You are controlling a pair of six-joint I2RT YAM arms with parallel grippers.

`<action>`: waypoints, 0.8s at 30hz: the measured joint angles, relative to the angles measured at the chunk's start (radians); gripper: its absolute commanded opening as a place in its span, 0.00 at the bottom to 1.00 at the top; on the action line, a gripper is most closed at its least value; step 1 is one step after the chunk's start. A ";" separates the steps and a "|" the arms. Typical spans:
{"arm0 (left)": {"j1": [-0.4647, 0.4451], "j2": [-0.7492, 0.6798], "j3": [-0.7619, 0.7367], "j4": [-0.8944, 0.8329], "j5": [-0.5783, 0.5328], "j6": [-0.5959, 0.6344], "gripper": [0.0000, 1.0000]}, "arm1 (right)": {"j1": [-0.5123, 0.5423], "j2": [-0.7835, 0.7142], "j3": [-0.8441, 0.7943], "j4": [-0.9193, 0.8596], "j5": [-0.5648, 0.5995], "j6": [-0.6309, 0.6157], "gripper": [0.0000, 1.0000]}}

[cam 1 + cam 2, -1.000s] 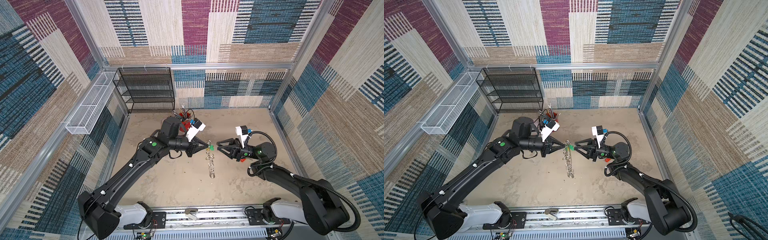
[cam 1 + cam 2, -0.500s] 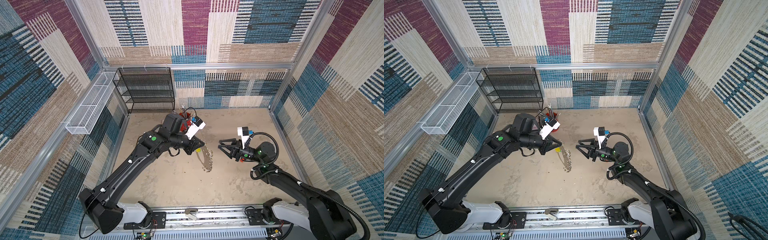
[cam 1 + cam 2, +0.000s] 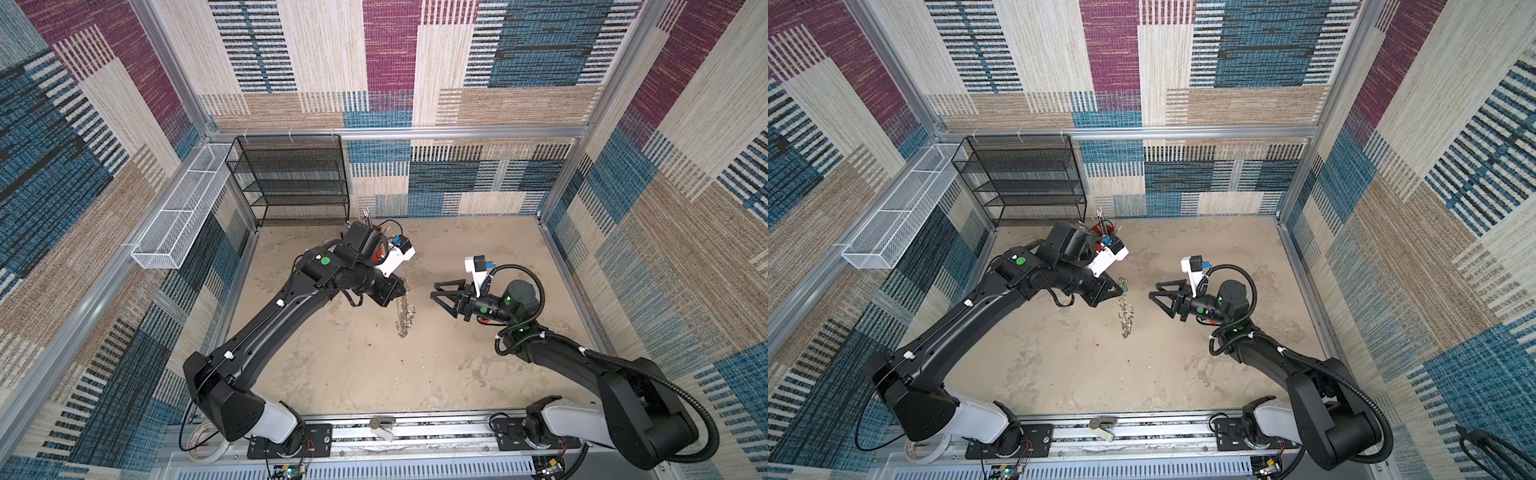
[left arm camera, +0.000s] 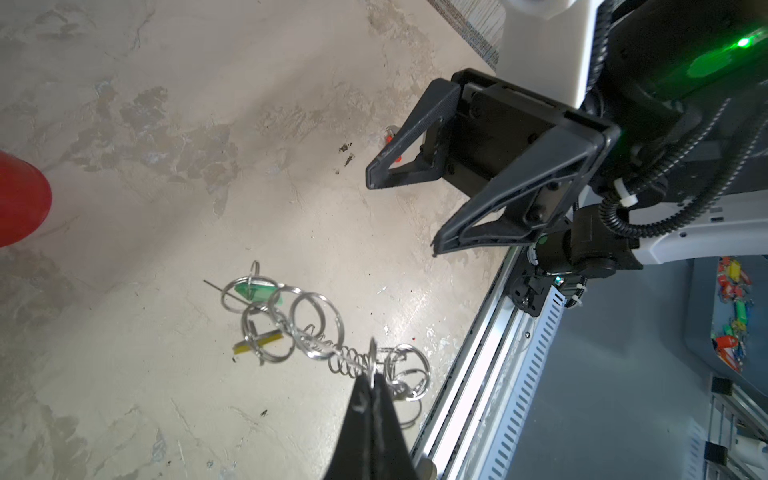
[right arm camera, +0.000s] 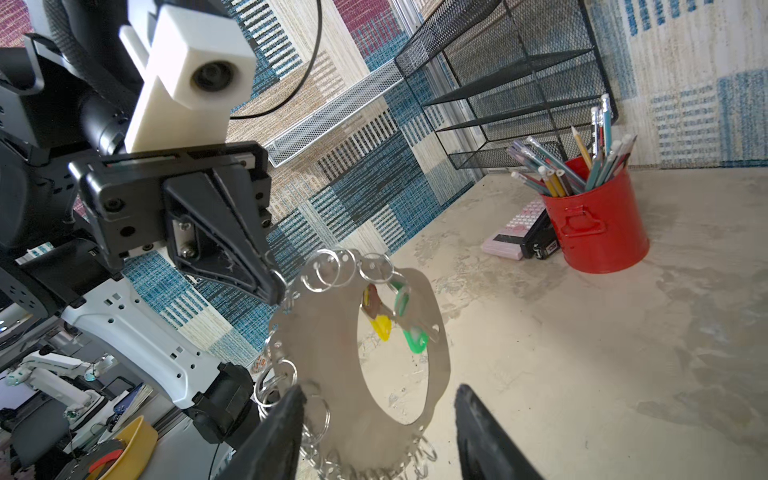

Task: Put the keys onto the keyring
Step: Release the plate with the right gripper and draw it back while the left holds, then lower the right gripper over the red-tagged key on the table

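Note how your left gripper (image 5: 275, 290) pinches the keyring (image 5: 434, 332) by its edge, hanging it mid-frame above the table (image 3: 353, 374), presumably to face your right gripper (image 4: 401, 216), fingers spread and empty.

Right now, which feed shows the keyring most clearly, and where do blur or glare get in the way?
Right wrist view: keyring band evenly lit, yellow tag and green tag readable, right end effector dark and soft. Left wrist view: band edge-on, tags blurred, glare on the table. In both top views: keyring tiny, tags barely visible.
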 measured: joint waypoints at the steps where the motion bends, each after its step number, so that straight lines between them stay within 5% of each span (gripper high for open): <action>1: 0.000 0.000 -0.003 0.000 0.000 0.000 0.00 | 0.000 0.001 0.002 -0.002 0.006 0.000 0.61; 8: 0.000 -0.018 -0.111 0.050 0.000 -0.002 0.00 | 0.000 -0.037 0.011 -0.106 0.080 -0.013 0.62; 16: 0.000 -0.080 -0.252 0.157 0.000 -0.027 0.00 | -0.135 -0.141 0.060 -0.598 0.482 -0.050 0.62; 24: 0.001 -0.089 -0.283 0.212 0.036 -0.050 0.00 | -0.214 -0.035 0.099 -0.849 0.686 -0.094 0.60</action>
